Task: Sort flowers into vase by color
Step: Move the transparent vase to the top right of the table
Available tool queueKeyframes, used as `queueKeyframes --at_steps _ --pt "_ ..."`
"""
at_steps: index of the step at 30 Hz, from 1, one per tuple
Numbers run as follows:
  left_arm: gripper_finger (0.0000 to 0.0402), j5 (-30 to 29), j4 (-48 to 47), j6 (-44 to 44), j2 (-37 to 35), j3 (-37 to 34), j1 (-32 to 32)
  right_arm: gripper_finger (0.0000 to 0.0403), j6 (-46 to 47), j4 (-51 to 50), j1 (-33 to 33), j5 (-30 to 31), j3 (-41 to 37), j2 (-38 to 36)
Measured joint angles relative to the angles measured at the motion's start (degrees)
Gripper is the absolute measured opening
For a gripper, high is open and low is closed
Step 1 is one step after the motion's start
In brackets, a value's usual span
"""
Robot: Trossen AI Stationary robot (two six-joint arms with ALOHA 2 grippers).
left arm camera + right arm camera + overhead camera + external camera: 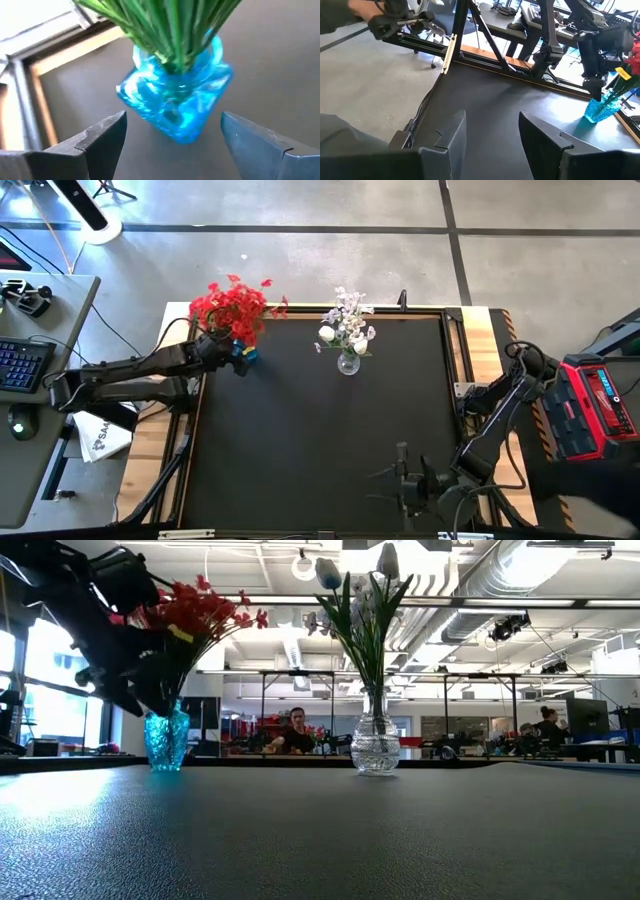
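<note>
Red flowers in blue vase just before the wide-spread left hand.

place: open-plan lab/workshop | evidence: exposed ceiling ducts, rows of workbenches, seated person

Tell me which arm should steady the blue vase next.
Left. The left gripper hangs open right at the blue glass vase holding the red flowers; the right gripper waits at the table's opposite edge.
</note>
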Motion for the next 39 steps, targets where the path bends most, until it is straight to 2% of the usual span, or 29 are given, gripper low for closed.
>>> queueKeyframes --at_steps 7,10,15,19,23,26,29,31,34,39 --pt "0.031 9.12 -3.71 -12.63 -3.42 -0.02 -2.56 0.0155 1.43 -0.56 0.0 0.76 0.0 -0.02" --pt "0.031 10.14 -5.53 -18.38 -3.85 -0.02 -6.01 0.0155 6.1 -3.51 -0.33 0.19 0.0 -0.07" --pt "0.031 8.12 -6.34 -28.05 -3.9 -0.02 -15.92 0.0155 17.7 -17.51 -3.62 -11.89 0.0 -0.09" --pt "0.031 6.11 -6.36 -35.39 -3.89 -0.02 -25.96 0.0157 27.76 -31.22 -8.36 -14.3 0.0 -0.09" --pt "0.031 2.75 -6.42 -42.61 -3.18 -0.02 -36.4 0.0172 32.89 -41.59 -13.24 -14.89 -0.34 -0.09" --pt "0.031 0.53 -6.41 -48.05 -1.42 -0.02 -43.43 0.0195 31.18 -38.82 -17.48 -17.53 -4.87 -0.81" --pt "0.031 -1.74 -5.57 -53.37 1.76 -0.02 -49.83 0.0224 27.11 -30.09 -23.27 -22.61 -11.98 -1.68" --pt "0.031 -4.07 -3.25 -56.31 4.69 -0.02 -53.71 0.0244 24.02 -23.97 -28.0 -23.35 -16.62 -1.77" --pt "0.031 -8.69 3.79 -58.61 10.27 -0.02 -58.9 0.0271 19.92 -14.65 -35.57 -20.23 -21.78 -1.77" --pt "0.031 -14.84 22.53 -55.16 21.47 -0.02 -64.86 0.0288 18.5 -2.15 -44.89 -12.16 -25.35 -1.79"
